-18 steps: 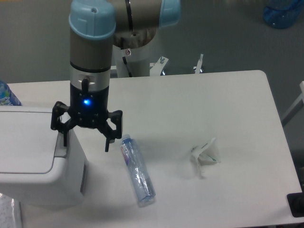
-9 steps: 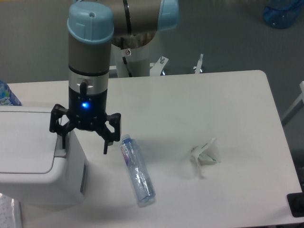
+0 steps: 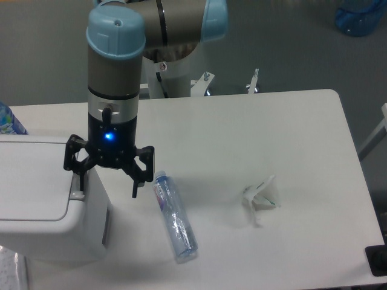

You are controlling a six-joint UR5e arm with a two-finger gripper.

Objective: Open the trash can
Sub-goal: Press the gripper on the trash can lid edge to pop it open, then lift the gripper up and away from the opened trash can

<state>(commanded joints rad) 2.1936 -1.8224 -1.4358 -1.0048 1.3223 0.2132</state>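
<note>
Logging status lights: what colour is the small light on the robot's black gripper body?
Blue, a small glowing light, clear in the fixed camera view.

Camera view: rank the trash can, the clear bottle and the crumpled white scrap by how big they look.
1. trash can, largest by far, though cut off by the frame's left edge.
2. clear bottle, lying on the table.
3. crumpled white scrap, smallest.

Grey arm (image 3: 112, 72) with pale-blue joint caps, black fingers (image 3: 136, 184) (a blue light glows above them).
</note>
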